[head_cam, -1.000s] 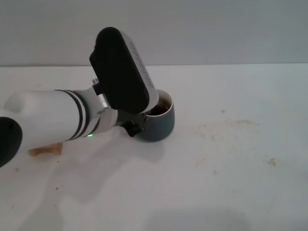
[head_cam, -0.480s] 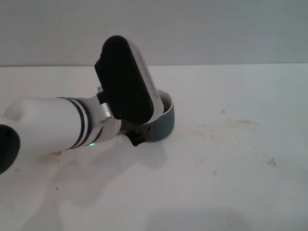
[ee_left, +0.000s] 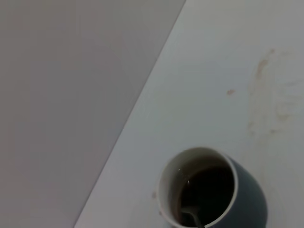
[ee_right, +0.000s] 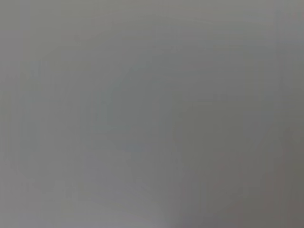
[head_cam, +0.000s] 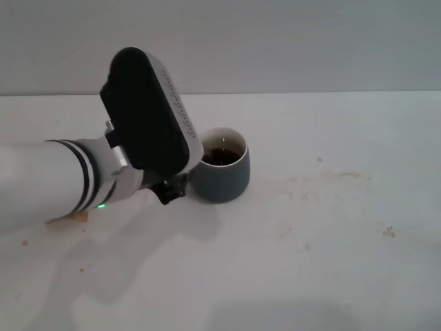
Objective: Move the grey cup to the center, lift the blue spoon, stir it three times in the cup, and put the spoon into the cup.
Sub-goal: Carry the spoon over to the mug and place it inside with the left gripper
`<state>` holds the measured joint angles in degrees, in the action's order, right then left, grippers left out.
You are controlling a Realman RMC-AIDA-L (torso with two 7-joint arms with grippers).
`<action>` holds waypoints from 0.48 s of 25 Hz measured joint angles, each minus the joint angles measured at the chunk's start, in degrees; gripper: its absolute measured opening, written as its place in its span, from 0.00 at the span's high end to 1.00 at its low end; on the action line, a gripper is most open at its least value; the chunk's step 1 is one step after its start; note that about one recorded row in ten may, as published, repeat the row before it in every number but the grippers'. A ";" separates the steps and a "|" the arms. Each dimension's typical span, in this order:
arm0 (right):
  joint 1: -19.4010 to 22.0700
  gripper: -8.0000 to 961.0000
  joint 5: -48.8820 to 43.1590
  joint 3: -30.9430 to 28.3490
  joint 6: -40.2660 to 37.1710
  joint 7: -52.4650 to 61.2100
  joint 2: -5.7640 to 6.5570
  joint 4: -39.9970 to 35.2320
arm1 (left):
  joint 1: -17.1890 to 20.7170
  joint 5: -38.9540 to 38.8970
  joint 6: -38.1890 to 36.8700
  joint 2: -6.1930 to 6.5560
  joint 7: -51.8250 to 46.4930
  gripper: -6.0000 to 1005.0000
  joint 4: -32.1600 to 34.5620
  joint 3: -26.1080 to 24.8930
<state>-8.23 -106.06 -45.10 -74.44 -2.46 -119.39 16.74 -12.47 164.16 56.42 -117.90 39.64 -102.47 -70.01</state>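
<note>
The grey cup stands upright on the white table, with dark liquid showing inside its white wall. In the left wrist view the cup has the grey metal bowl of the blue spoon lying in the liquid; the spoon's pale handle is out of view. My left arm reaches in from the left, and its black wrist housing sits just left of the cup. The housing hides the left gripper. The right arm is out of view; its wrist view is plain grey.
A small orange-brown scrap lies on the table under the left arm. Faint brown stains mark the table right of the cup. A grey wall stands behind the table.
My left arm has drawn back to the left, away from the cup. The cup's mouth and liquid, covered before, now show. The cup has stayed in place.
</note>
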 joint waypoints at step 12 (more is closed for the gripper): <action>1.31 0.99 0.13 1.36 -0.58 0.00 -0.13 0.73 | -2.39 -0.10 -0.92 0.00 -0.01 0.81 2.26 -0.22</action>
<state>-6.92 -105.92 -43.74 -75.02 -2.46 -119.52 17.48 -14.85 164.07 55.50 -117.91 39.64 -100.21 -70.23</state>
